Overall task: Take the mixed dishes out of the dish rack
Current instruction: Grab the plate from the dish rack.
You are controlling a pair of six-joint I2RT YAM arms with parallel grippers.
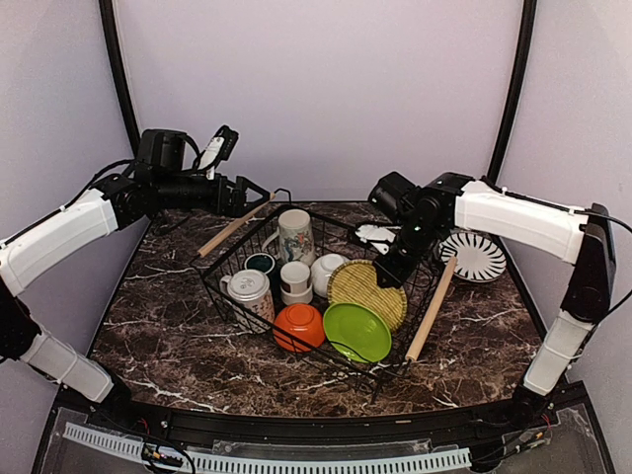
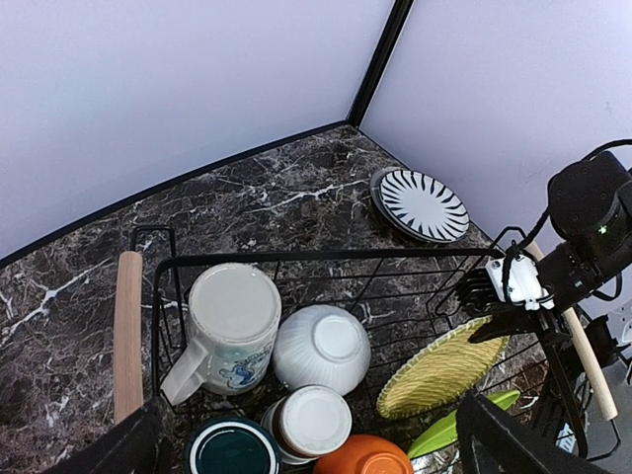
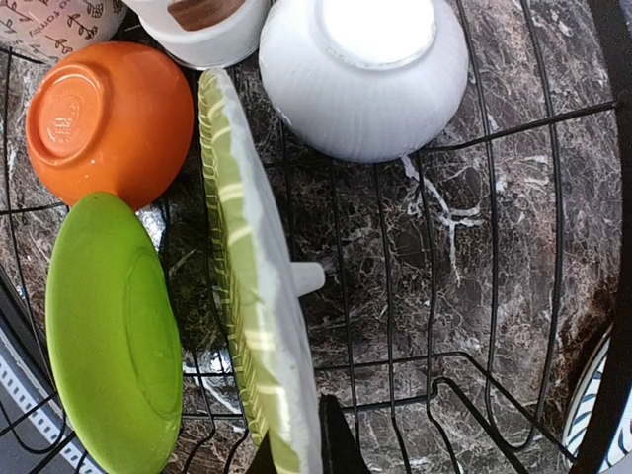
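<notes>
My right gripper (image 1: 392,269) is down inside the dish rack (image 2: 395,254), closed on the upper rim of the woven yellow plate (image 1: 367,291). From my right wrist I see that plate edge-on, with one dark finger (image 3: 334,434) against its pale back and the other on the woven face. The contact sits at the very bottom of that view, so the hold looks firm rather than shows plainly. The plate stands tilted in the right half of the rack, just behind the lime-green plate (image 1: 357,331), which lies propped beside the upturned orange bowl (image 1: 299,324). Farther back are the upturned white bowl (image 1: 328,272), the small white cup (image 1: 294,279) and the dark green cup (image 1: 261,264). A tall patterned mug (image 1: 294,235) stands at the far side and a second mug (image 1: 249,291) at the left. My left gripper (image 1: 259,194) hangs above the rack's far left corner, near the left wooden handle (image 1: 232,227), fingers spread wide and holding nothing. The striped plate (image 1: 474,255) lies flat on the marble table (image 1: 168,326) outside the rack, to its right, beyond the right wooden handle (image 1: 433,308).
</notes>
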